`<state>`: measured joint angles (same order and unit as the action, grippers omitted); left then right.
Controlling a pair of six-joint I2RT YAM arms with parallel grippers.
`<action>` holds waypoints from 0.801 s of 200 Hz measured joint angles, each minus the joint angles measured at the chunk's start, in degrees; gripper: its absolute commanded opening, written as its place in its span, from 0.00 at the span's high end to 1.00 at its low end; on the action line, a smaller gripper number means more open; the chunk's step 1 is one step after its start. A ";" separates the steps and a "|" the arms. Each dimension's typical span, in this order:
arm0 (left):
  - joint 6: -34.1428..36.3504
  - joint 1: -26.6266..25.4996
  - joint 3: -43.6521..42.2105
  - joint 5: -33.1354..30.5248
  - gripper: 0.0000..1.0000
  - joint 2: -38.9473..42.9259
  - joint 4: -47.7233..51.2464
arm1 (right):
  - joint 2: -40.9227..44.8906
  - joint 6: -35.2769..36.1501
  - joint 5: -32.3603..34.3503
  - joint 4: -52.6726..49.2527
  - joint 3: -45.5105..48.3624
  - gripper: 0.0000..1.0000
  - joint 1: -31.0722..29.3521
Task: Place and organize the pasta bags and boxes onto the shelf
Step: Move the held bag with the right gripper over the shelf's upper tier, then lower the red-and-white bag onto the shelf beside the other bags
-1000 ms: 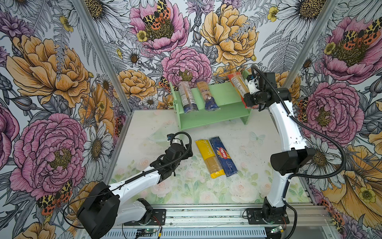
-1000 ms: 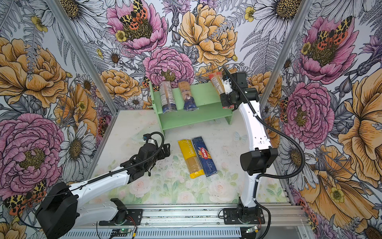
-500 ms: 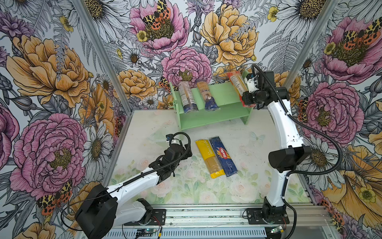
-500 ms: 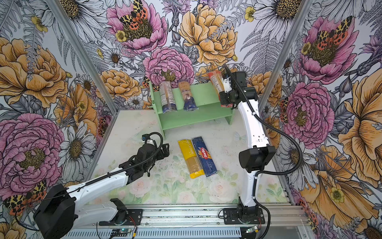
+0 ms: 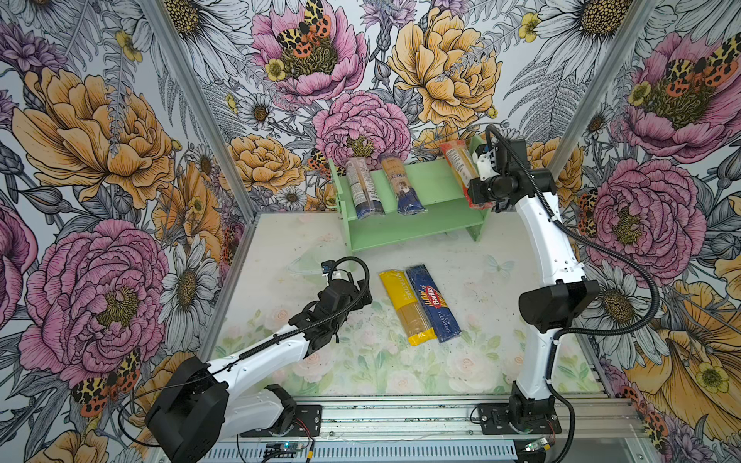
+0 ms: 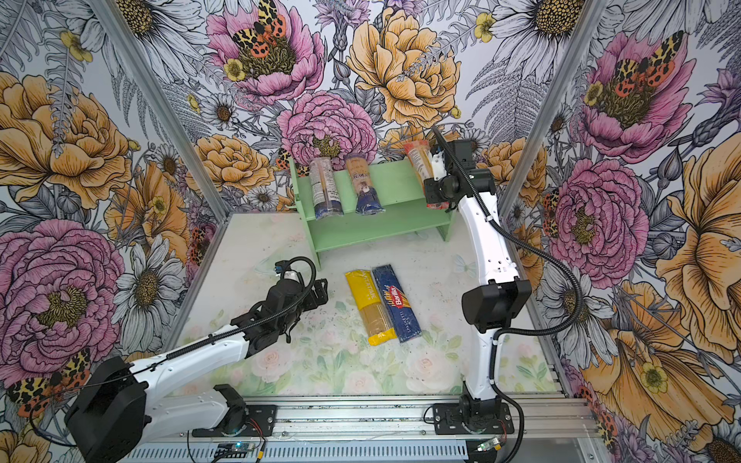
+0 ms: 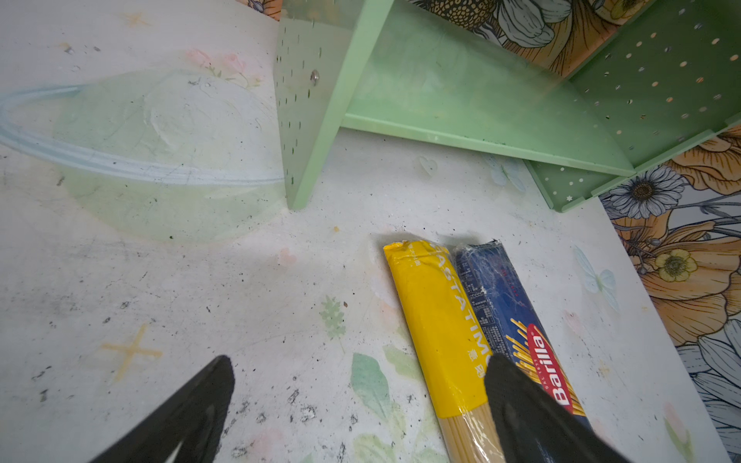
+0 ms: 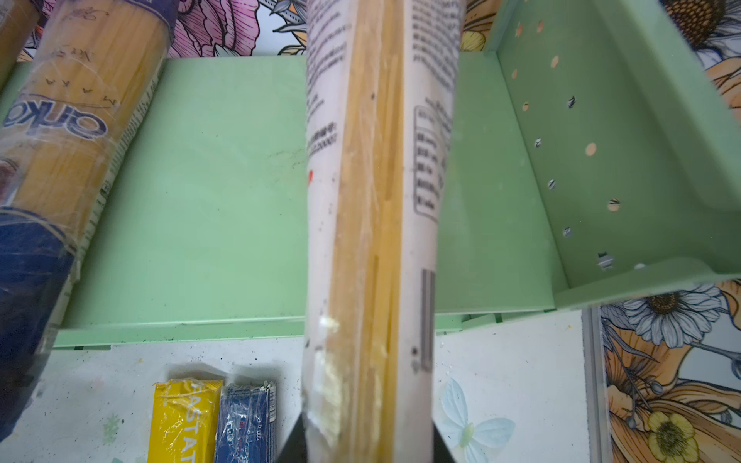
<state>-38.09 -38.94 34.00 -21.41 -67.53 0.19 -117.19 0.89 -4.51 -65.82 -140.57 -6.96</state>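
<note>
On the upper tier of the shelf [image 5: 433, 188], in both top views, two clear bags [image 5: 363, 188] lie side by side at the left. Over the right end, the right gripper [image 5: 481, 198] is closed on the front end of the red bag [image 5: 457, 164]. The yellow bag [image 5: 407, 306] and the blue box [image 5: 433, 306] lie touching on the table [image 5: 481, 280], and the left gripper [image 5: 363, 294] is near them.

In the left wrist view its fingers [image 7: 192, 413] stand wide and hold nothing. We judge the box stiff and light, and the bag slippery, with brittle strands. We would take each across its narrow width, near the middle.

In the right wrist view the red bag [image 8: 373, 200] runs over the tier, just beside the side panel [image 8: 581, 160]. Whether it rests there we cannot tell. Held by one end, it may sag.
</note>
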 measured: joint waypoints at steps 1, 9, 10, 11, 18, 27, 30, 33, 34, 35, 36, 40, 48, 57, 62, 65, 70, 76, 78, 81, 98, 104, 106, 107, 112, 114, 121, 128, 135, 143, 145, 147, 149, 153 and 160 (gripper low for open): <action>-0.02 0.00 0.00 0.00 0.01 0.00 0.00 | 0.00 0.00 0.00 0.00 0.00 1.00 0.00; 0.00 0.00 0.00 -0.02 0.01 0.00 0.00 | -0.07 0.00 0.22 0.02 0.00 1.00 -0.09; 0.00 0.00 0.00 -0.02 0.01 0.00 0.00 | -0.09 0.00 0.22 0.02 0.00 1.00 -0.09; 0.00 0.00 0.00 -0.02 0.01 0.00 0.00 | -0.09 -0.02 0.24 0.02 0.00 1.00 -0.11; 0.00 0.00 0.00 0.00 0.01 0.00 0.02 | -0.20 0.00 0.37 0.04 0.00 1.00 -0.11; -0.02 0.00 0.00 -0.02 0.01 0.00 0.00 | -0.39 -0.02 0.42 0.07 0.00 1.00 -0.15; -0.02 0.00 0.00 -0.02 0.01 0.00 0.00 | -0.46 -0.02 0.42 0.07 0.00 1.00 -0.15; 0.00 0.00 0.00 -0.02 0.01 0.00 0.02 | -0.55 -0.02 0.44 0.04 0.00 1.00 -0.15; -0.02 0.00 0.00 -0.02 0.01 0.00 0.02 | -0.57 -0.02 0.44 0.04 0.00 1.00 -0.15; -0.02 0.00 0.00 -0.02 0.01 0.00 0.02 | -0.61 -0.02 0.44 0.04 0.00 1.00 -0.17; 0.00 0.00 0.00 -0.02 0.01 0.00 0.02 | -0.63 -0.02 0.44 0.04 0.00 1.00 -0.17; -0.02 0.00 0.00 -0.02 0.01 0.00 0.02 | -0.72 -0.02 0.48 0.04 0.00 1.00 -0.20; -0.02 0.00 0.00 -0.02 0.01 0.00 0.02 | -0.96 -0.02 0.68 0.02 0.00 1.00 -0.26; 0.00 0.00 0.00 0.00 0.01 0.02 0.02 | -1.16 -0.02 0.94 0.00 0.00 1.00 -0.35; -0.02 0.00 0.00 -0.02 0.01 0.04 0.02 | -1.31 -0.02 1.05 0.02 0.00 1.00 -0.37; -0.02 0.00 0.00 -0.02 0.01 0.04 0.00 | -1.38 -0.02 1.09 0.02 0.00 1.00 -0.37; -0.02 0.00 0.00 -0.02 0.01 0.07 0.00 | -1.44 -0.04 1.14 0.02 0.00 0.99 -0.37; -0.02 0.00 0.00 -0.02 0.01 0.07 0.00 | -1.49 -0.07 1.22 0.00 0.00 0.99 -0.37; -0.02 0.00 0.00 -0.02 0.01 0.07 0.02 | -1.51 -0.09 1.25 0.00 0.00 0.99 -0.37; -0.02 0.00 -0.02 -0.02 0.01 0.09 0.00 | -1.53 -0.17 1.27 -0.02 0.00 0.99 -0.37; -0.02 0.00 -0.22 -0.02 0.01 0.33 0.02 | -1.55 -0.42 1.38 0.04 0.00 0.98 -0.48; -0.02 0.00 -0.28 -0.02 0.01 0.39 0.02 | -1.55 -0.44 1.49 0.07 0.00 0.98 -0.52; -0.02 0.00 -0.28 -0.02 0.01 0.42 0.02 | -1.55 -0.44 1.51 0.07 0.00 0.98 -0.52; -0.02 0.00 -0.28 -0.02 0.01 0.42 0.02 | -1.55 -0.44 1.51 0.07 0.00 0.98 -0.55; -0.02 0.00 -0.28 -0.02 0.01 0.42 0.02 | -1.55 -0.44 1.51 0.07 0.00 0.97 -0.59; -0.02 0.00 -0.28 -0.02 0.01 0.44 0.00 | -1.55 -0.44 1.51 0.04 0.00 0.97 -0.59; -0.02 0.00 -0.28 -0.02 0.01 0.46 0.00 | -1.55 -0.46 1.53 0.02 0.00 0.97 -0.63; -0.02 0.00 -0.33 -0.02 0.01 0.50 0.00 | -1.55 -0.46 1.51 0.02 0.00 0.97 -0.63; -0.02 0.00 -0.42 -0.02 0.01 0.59 0.00 | -1.55 -0.46 1.51 0.04 0.00 0.97 -0.68; -0.02 0.00 -0.59 -0.02 0.01 0.79 0.00 | -1.55 -0.46 1.55 0.04 0.00 0.97 -0.74; -0.04 0.00 -0.61 -0.02 0.01 0.81 0.00 | -1.55 -0.46 1.57 0.04 0.00 0.97 -0.74; -0.04 0.00 -0.68 -0.02 0.01 0.83 0.00 | -1.55 -0.46 1.62 0.04 0.00 0.97 -0.74; -0.07 0.00 -0.70 -0.02 0.01 0.90 0.00 | -1.55 -0.46 1.64 0.07 0.00 0.97 -0.74; -0.13 0.00 -0.76 -0.02 0.01 0.94 0.02 | -1.55 -0.46 1.68 0.04 0.00 0.97 -0.76; -0.15 0.00 -0.85 -0.02 0.01 1.05 0.02 | -1.55 -0.48 1.73 0.04 0.00 0.97 -0.85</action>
<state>-38.24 -38.94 33.15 -21.43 -66.48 0.21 -118.74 0.40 -2.79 -65.78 -140.57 -7.81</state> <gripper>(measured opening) 0.987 0.279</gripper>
